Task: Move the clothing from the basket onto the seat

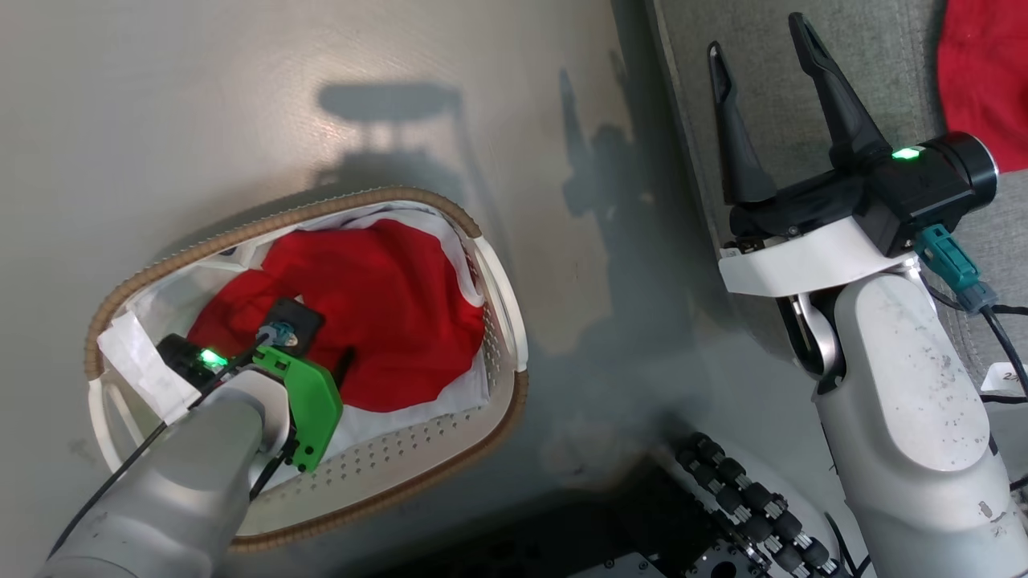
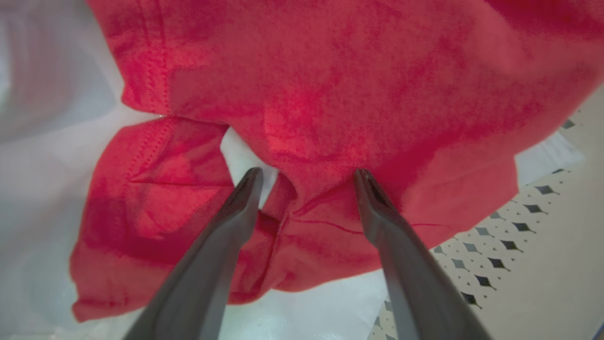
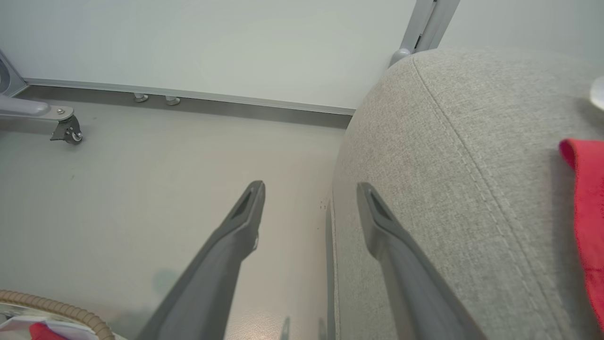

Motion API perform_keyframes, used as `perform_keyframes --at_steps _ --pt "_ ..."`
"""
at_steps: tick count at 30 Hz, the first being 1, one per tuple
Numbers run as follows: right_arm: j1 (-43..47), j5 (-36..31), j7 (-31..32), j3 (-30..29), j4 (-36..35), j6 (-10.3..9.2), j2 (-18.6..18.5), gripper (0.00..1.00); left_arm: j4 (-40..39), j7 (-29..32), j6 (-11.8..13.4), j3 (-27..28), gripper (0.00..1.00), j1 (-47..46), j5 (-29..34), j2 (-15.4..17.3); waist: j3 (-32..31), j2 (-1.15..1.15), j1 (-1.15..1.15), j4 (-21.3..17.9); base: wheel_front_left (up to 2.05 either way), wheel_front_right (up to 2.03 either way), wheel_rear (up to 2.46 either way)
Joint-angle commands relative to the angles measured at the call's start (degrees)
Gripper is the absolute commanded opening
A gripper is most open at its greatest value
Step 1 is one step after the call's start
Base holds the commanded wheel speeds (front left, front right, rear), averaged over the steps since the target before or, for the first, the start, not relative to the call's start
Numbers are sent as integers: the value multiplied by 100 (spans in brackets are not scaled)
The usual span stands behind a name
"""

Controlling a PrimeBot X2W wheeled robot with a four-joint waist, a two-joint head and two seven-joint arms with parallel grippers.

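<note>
Left gripper (image 2: 307, 172) is right down in the basket (image 1: 401, 474), fingers spread wide with nothing clamped, tips straddling a bunched fold of the red garment (image 2: 330, 94). That garment lies crumpled on the white liner (image 2: 37, 212), and the basket sits on the floor (image 1: 241, 96) left of the seat (image 1: 867, 72). Another red piece (image 1: 984, 72) lies on the seat at the far right. Right gripper (image 1: 756, 36) hovers over the seat's left edge, fingers equally wide, empty.

Handling guess: thin fabric, light, totally floppy, not fragile. It'll drape and drag, and the liner could ride up with it. I'd pinch that raised fold between the fingers and stay off the white.

Writing: no numerals or logos showing on the red from these angles. White tag (image 1: 1004, 376) by the right arm has print, but it's cut off and unreadable.
</note>
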Motion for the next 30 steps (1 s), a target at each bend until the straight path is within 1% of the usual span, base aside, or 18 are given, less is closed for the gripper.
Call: perform_keyframes --at_steps 1,6,10,14,15,16,17,21,24,26,30 --pt "-44 39 -26 16 -36 -8 -9 100 73 33 3 -40 100 -129 12 21 201 0 -1 -112 0 0 0" --pt "-47 91 -26 21 -89 -8 -11 100 231 114 3 -171 100 -231 145 -78 283 0 -1 -83 0 0 0" --pt "-30 93 -26 5 -99 -8 -11 100 113 43 3 -216 100 -257 109 -151 352 0 -1 -39 0 0 0" --pt "-36 77 -26 -12 -103 -8 -11 100 -66 -72 3 -240 100 -281 47 -157 403 0 -1 -2 0 0 0" --pt "-38 80 -26 -11 -96 -8 -11 100 -139 -51 3 -246 76 -259 19 -156 408 0 -1 5 0 0 0" --pt "-42 84 -26 -10 -90 -8 -11 100 -206 11 3 -249 36 -210 -55 -162 408 0 -1 9 0 0 0" --pt "-51 84 -26 -14 -84 -8 -12 100 -344 105 3 -253 0 -102 -287 -180 404 0 -1 15 0 0 0" --pt "-108 107 -26 -41 -43 -8 -12 100 -716 230 3 -251 0 -142 -634 -36 378 0 -1 44 0 0 0" --pt "-170 146 -26 -37 -17 -8 -12 100 -861 180 3 -253 0 -177 -612 40 335 0 -1 41 0 0 0" --pt "-175 162 -26 -53 10 -8 -12 100 -909 111 3 -253 0 -155 -614 48 226 0 -1 61 0 0 0" --pt "-179 176 -26 -22 114 -8 -12 100 -898 -74 3 -254 0 10 -815 14 -119 0 -1 107 0 0 0"
